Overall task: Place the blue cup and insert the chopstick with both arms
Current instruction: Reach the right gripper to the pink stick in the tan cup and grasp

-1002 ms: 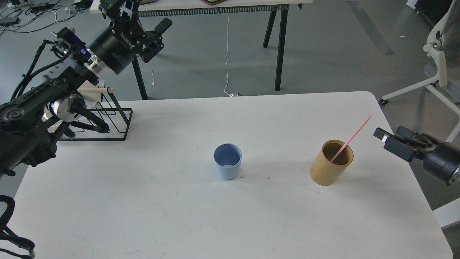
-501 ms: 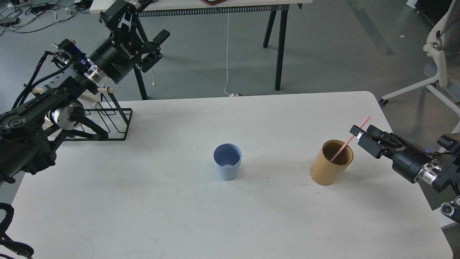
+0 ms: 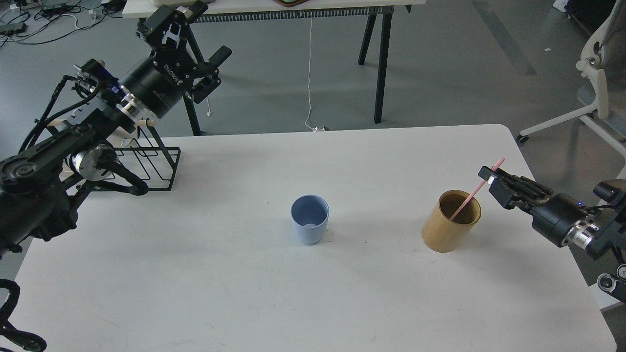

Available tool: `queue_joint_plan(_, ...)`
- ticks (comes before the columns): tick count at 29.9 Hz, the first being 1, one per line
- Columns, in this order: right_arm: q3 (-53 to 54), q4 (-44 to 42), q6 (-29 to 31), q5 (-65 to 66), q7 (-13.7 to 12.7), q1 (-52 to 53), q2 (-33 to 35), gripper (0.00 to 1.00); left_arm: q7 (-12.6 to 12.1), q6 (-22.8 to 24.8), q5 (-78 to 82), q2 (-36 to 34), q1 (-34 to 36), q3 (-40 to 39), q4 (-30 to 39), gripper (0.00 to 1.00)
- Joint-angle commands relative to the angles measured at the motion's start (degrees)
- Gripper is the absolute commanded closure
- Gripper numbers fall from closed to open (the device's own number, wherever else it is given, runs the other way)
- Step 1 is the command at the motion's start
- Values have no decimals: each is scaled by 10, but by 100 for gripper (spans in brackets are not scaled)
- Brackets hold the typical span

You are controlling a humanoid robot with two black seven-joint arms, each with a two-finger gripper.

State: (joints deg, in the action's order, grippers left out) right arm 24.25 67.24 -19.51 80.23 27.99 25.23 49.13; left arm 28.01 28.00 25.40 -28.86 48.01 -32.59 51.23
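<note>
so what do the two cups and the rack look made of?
Blue cup: likely plastic, matte, one even pale-blue colour, thin smooth rim. Tan cup: looks like wood or bamboo, satin honey surface with a darker inside; grain is too faint to confirm. Rack: thin black wire, probably coated metal, with a pale rod that looks wooden.
</note>
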Motion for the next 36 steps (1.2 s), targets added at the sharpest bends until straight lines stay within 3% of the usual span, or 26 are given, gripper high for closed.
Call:
queue_joint_plan(1, -1, 1, 0, 0, 0, 0, 0, 77, 0, 0, 0, 0, -2, 0, 0, 8)
queue_joint_plan(16, 0, 5, 0, -1, 0, 1, 0, 87, 0, 0, -2, 1, -6, -1, 0, 8)
queue_joint_plan(36, 0, -6, 0, -1, 0, 11, -29, 78, 0, 0, -2, 0, -18, -1, -1, 6)
